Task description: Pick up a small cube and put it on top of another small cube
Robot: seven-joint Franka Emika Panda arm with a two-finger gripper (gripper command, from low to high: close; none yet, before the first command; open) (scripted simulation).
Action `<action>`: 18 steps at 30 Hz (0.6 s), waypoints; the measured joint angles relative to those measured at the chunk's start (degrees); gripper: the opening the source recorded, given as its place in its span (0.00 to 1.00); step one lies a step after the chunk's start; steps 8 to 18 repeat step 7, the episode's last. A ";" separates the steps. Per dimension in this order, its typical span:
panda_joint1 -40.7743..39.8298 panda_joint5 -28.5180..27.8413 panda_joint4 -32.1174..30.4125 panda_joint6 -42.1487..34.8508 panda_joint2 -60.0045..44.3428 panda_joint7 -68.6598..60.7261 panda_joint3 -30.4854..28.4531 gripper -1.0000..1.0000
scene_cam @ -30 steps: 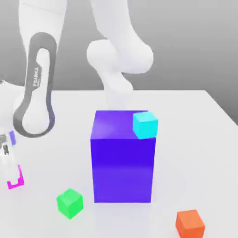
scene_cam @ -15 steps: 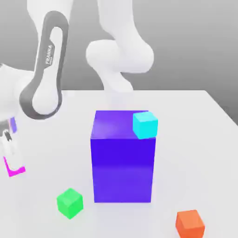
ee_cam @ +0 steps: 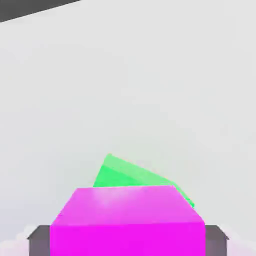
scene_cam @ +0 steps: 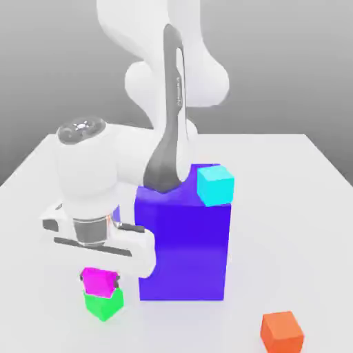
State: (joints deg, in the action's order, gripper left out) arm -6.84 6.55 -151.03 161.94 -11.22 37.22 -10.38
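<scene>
The pincer [scene_cam: 100,281] was closed on the small magenta cube [scene_cam: 100,282], over the small green cube [scene_cam: 104,304], contact unclear; the big blue-purple block [scene_cam: 183,251] stood near, pale bench [scene_cam: 200,327] open toward the orange cube [scene_cam: 282,334].

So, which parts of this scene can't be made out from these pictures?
- Top face of the small green cube: in the hand view, mostly covered by the small magenta cube.
- Orange cube's base: exterior view, cut off by the bottom edge.
- Identity of the bluish-purple patch: exterior view, partly behind the hand.
- Far top edge of the big blue-purple block: exterior view, partly behind the white arm.
</scene>
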 joint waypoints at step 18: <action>0.30 -4.52 -0.44 -6.73 7.40 3.22 -1.33 1.00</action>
